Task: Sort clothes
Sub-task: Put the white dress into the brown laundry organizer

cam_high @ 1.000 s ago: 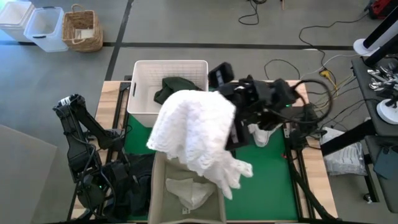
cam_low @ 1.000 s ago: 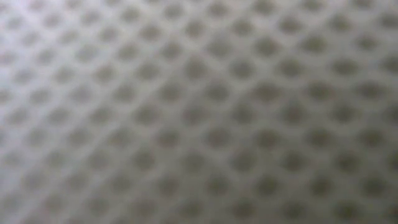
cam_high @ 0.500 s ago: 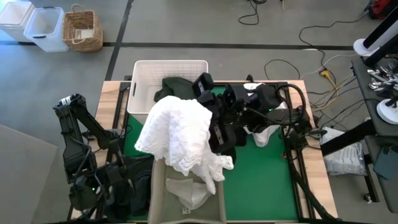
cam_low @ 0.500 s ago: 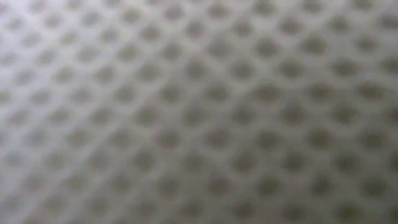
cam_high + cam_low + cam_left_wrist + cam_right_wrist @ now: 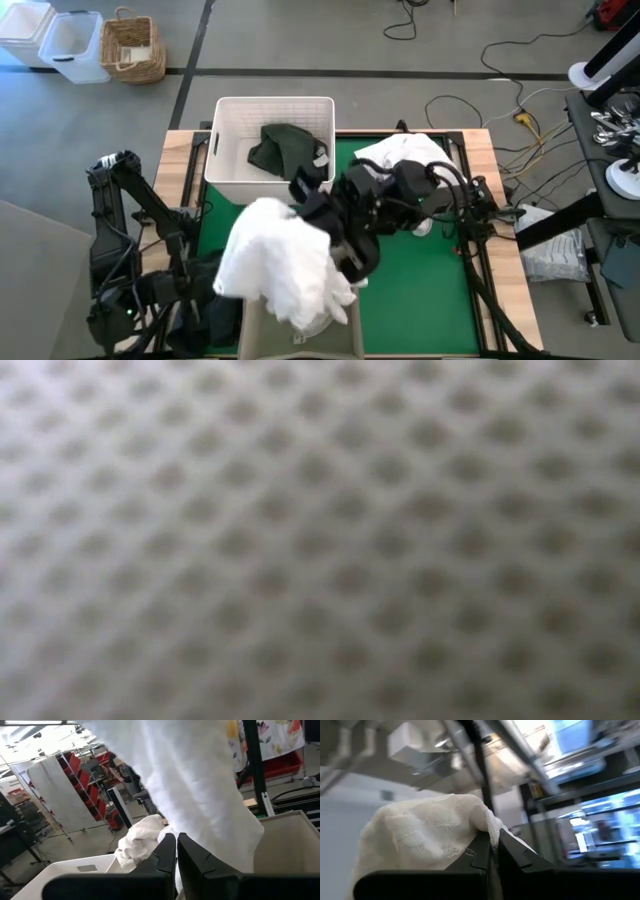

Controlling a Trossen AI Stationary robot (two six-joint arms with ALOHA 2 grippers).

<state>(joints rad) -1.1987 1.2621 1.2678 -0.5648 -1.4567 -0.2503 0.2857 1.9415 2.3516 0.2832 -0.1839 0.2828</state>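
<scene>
The right claw [image 5: 492,851] is clamped on the white lace garment [image 5: 275,272], which hangs over the beige bin [image 5: 345,335] at the desk's near edge. The left claw [image 5: 176,851], fingers together, appears empty near left. A dark green garment [image 5: 283,147] lies in the white basket [image 5: 225,112] far left.

A green mat [image 5: 420,275] covers the table; a white basket [image 5: 232,140] stands at its far left corner, a beige bin [image 5: 250,335] at the near edge. On the floor: wicker basket [image 5: 132,45], white bins [image 5: 72,45], cables [image 5: 520,60]
</scene>
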